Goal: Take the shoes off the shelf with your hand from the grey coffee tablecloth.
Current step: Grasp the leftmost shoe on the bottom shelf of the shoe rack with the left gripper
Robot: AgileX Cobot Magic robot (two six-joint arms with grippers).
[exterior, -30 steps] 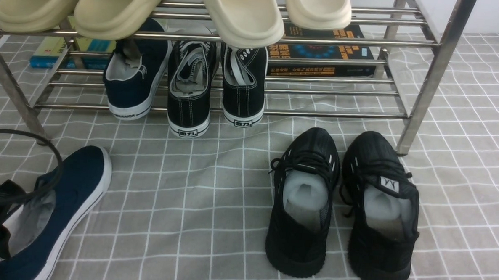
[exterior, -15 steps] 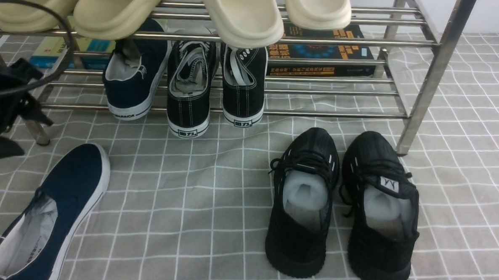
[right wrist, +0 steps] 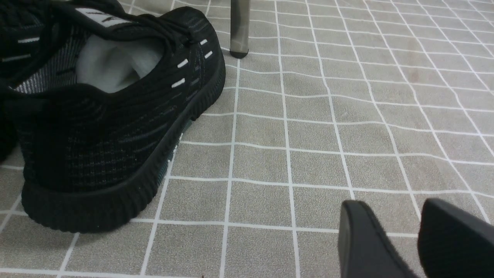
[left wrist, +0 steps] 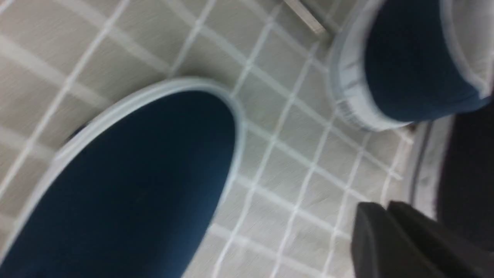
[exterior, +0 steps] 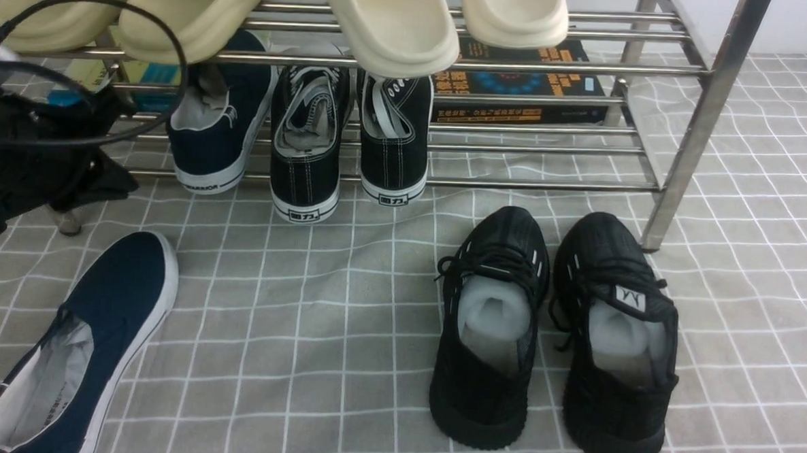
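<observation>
"WARRIOR" stood in dark letters on the white heel band of the shelved navy shoe (exterior: pixel 215 133). That shoe sat on the lower tier of the shelf (exterior: pixel 704 124), at about 11 o'clock in the front view. Its heel faced outward and its long axis ran 6 to 12, the toe tipped slightly toward 1. The loose navy shoe (exterior: pixel 92 329) lay flat on the grey checked surface (exterior: pixel 344 333) at 8 o'clock, apart from the shelf. Its toe aimed at 1 o'clock and its heel at 7, and the faint print on its insole was too small to read. Just beside the shelved shoe, the black lace-ups (exterior: pixel 308 147) carried boxed two-character heel labels. The black knit runners (exterior: pixel 477 400) at 4 o'clock showed a zigzag mark on one tongue tag. The left hand (left wrist: pixel 388 216) hovered at 9 o'clock by the shelf's left leg, fingers pressed together and empty. The right hand (right wrist: pixel 401 216) hung low over bare surface, fingers slightly parted, holding nothing.
</observation>
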